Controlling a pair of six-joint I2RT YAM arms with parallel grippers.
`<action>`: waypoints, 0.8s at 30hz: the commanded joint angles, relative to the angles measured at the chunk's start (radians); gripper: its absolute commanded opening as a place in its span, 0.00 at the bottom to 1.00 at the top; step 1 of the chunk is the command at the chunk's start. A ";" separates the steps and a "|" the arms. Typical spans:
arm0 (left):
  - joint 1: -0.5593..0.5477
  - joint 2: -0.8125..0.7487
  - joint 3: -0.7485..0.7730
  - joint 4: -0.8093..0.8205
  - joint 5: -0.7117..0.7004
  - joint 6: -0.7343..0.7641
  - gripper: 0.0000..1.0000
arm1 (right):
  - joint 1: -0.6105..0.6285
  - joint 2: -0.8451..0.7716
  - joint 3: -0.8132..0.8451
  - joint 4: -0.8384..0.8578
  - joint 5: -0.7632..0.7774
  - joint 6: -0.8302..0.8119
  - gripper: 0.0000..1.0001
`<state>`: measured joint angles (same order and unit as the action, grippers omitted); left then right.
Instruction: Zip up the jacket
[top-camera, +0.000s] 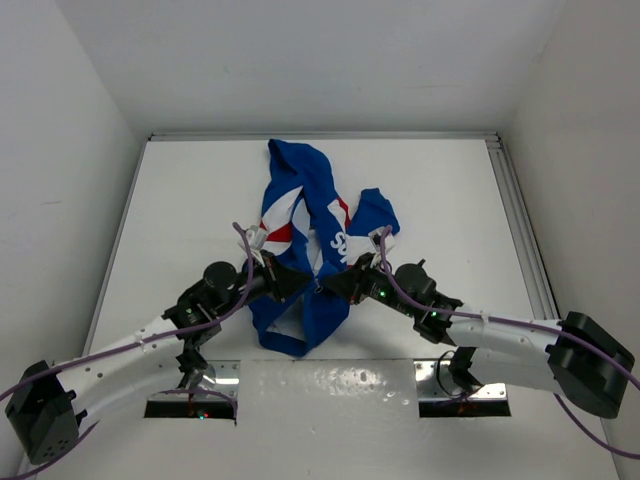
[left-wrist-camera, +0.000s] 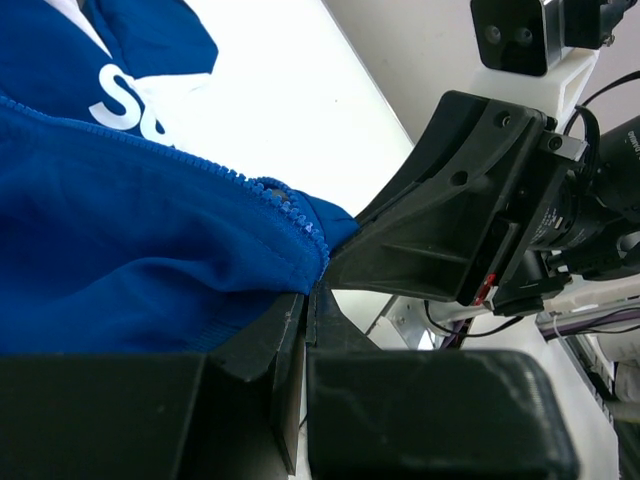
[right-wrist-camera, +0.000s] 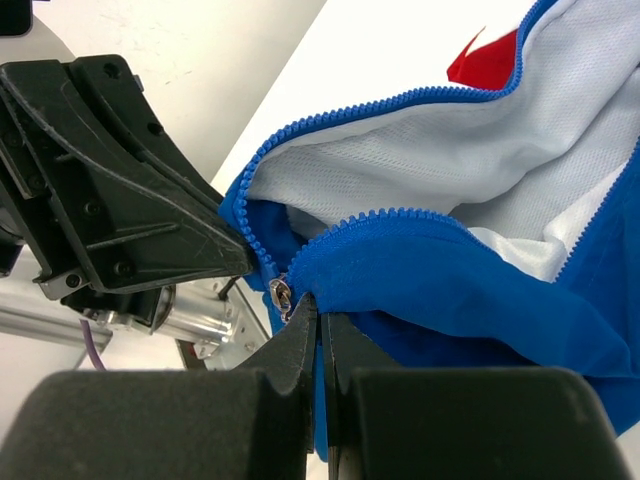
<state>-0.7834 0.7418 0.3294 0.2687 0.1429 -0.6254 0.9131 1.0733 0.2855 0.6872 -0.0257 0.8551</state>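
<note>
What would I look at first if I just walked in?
The bright blue jacket, crumpled in the middle of the white table, jumps out first. Then you'd see the left arm and right arm meeting nose to nose at its near edge, jaws pinched shut on the blue cloth. Up close, the open zipper shows white lining inside.
</note>
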 joint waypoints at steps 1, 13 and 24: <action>0.006 0.004 0.019 0.049 0.035 0.012 0.00 | 0.001 -0.013 0.053 0.032 0.012 -0.022 0.00; 0.006 0.010 0.033 -0.011 0.047 0.030 0.00 | 0.001 -0.013 0.090 0.009 0.009 -0.042 0.00; 0.006 0.018 0.062 -0.091 0.030 0.058 0.00 | 0.001 -0.032 0.145 -0.086 -0.019 -0.044 0.00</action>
<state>-0.7834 0.7525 0.3553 0.1970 0.1585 -0.5888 0.9131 1.0664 0.3557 0.5713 -0.0303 0.8162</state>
